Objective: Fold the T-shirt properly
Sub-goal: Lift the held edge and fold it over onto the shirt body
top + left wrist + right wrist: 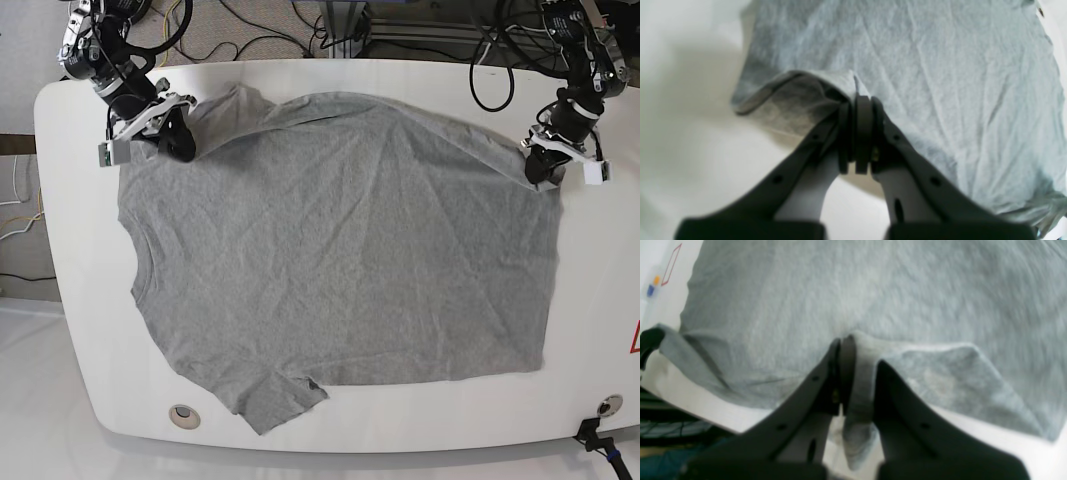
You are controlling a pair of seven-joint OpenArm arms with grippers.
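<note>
Cables (250, 40) trail behind our white table (60, 300), nothing blocking; the grey T-shirt (340, 250) lies collar-left, hem-right, both our left gripper (857, 100) and right gripper (857, 350) clamped tight on its far edge.

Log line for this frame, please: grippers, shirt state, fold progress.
left gripper: shut on T-shirt hem corner | right gripper: shut on shoulder edge | shirt: spread flat on table | fold: not yet made

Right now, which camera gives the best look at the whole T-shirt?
The base view: it shows the entire T-shirt spread on the white table, both sleeves and the hem included. The left wrist view shows the shirt only in part, with wrinkled fabric pinched in the left gripper; the right wrist view does too, with a blurry fold in the right gripper.
</note>
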